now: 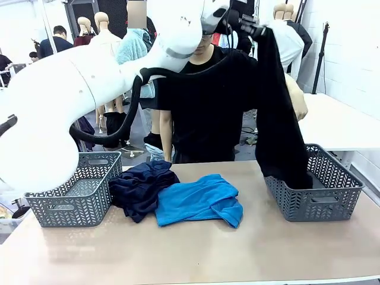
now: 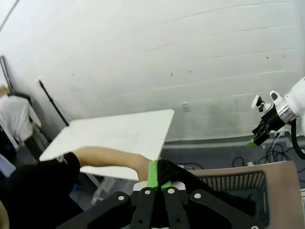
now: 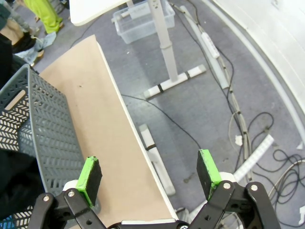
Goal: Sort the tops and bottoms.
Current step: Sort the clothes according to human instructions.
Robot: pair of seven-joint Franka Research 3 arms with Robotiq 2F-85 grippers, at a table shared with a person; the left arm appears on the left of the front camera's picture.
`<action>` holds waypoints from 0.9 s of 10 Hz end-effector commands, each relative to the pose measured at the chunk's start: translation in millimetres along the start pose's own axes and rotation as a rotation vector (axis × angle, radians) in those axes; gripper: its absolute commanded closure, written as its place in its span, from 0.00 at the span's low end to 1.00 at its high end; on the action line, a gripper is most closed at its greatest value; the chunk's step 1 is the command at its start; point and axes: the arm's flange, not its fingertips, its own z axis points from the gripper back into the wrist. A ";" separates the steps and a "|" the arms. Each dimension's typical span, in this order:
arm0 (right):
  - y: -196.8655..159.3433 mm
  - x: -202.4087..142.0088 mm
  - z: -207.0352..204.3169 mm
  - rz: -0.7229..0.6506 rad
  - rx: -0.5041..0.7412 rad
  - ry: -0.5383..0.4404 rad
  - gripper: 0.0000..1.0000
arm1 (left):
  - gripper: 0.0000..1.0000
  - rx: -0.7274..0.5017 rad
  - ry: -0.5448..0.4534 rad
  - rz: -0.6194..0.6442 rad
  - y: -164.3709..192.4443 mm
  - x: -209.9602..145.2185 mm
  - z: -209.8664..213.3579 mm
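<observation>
Here, left fingers point(image 2: 152, 174) clamped on one black garment point(image 1: 279, 119), right fingers point(image 3: 208, 171) spread empty, two baskets point(image 1: 323, 205), two blue garments point(image 1: 199, 200) on bench point(image 1: 208, 256).

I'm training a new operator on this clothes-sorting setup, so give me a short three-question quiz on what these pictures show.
1. True or false: the left gripper is shut on the black garment, holding it high above the table.
2. Where does the black garment's lower end hang? A) in the grey basket at the robot's right; B) on the floor; C) over the person's shoulder.
3. Fill in: the right gripper has its jaws ___.

Key: 1 true; 2 A; 3 open.
</observation>
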 end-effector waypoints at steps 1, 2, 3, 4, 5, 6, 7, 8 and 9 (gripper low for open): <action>2.4 0.5 2.0 -0.006 -0.005 0.008 0.00 | 1.00 0.003 -0.023 -0.043 -2.1 9.6 4.8; 2.4 0.5 2.0 -0.006 -0.005 0.008 0.00 | 1.00 0.003 -0.023 -0.043 -2.1 9.6 4.8; 2.4 0.5 2.0 -0.006 -0.005 0.008 0.00 | 1.00 0.003 -0.023 -0.043 -2.1 9.6 4.8; 2.4 0.5 2.0 -0.006 -0.005 0.008 0.00 | 1.00 0.003 -0.023 -0.043 -2.1 9.6 4.8; 2.4 0.5 2.0 -0.006 -0.005 0.008 0.00 | 1.00 0.003 -0.023 -0.043 -2.1 9.6 4.8; 2.4 0.5 2.0 -0.006 -0.005 0.008 0.00 | 1.00 0.003 -0.023 -0.043 -2.1 9.6 4.8; 2.4 0.5 2.0 -0.006 -0.005 0.008 0.00 | 1.00 0.003 -0.023 -0.043 -2.1 9.6 4.8; 2.4 0.5 2.0 -0.006 -0.005 0.008 0.00 | 1.00 0.003 -0.023 -0.043 -2.1 9.6 4.8; 2.4 0.5 2.0 -0.006 -0.005 0.008 0.00 | 1.00 0.000 -0.008 -0.026 -4.0 7.3 1.4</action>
